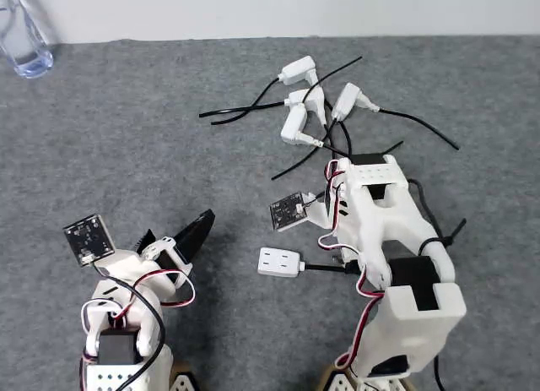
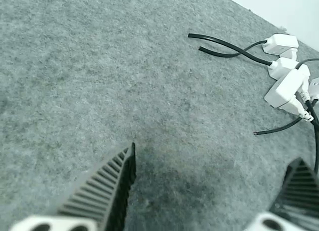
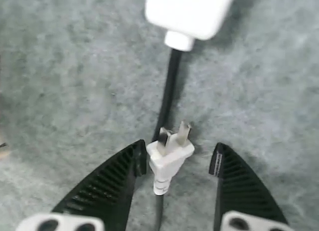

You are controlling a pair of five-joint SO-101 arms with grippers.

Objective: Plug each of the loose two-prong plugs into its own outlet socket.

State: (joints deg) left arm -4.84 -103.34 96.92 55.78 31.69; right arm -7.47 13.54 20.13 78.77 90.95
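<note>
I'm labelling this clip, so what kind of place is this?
Probably a robotics test bench: left arm and right arm on a grey felt-covered table, a loose two-prong plug, white outlet sockets, plain white wall.

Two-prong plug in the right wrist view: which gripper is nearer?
Right. The right gripper straddles the two-prong plug, fingers open; the left gripper hangs over bare carpet, well away.

Bare carpet [image 1: 126, 138] wide open beside the tangled sockets [image 1: 294, 124] and cords [image 1: 422, 122].

4 corded sockets [image 1: 305, 100], 1 outlet strip [image 1: 280, 262], 1 loose plug [image 3: 169, 153], 2 arms [image 1: 396, 239].
</note>
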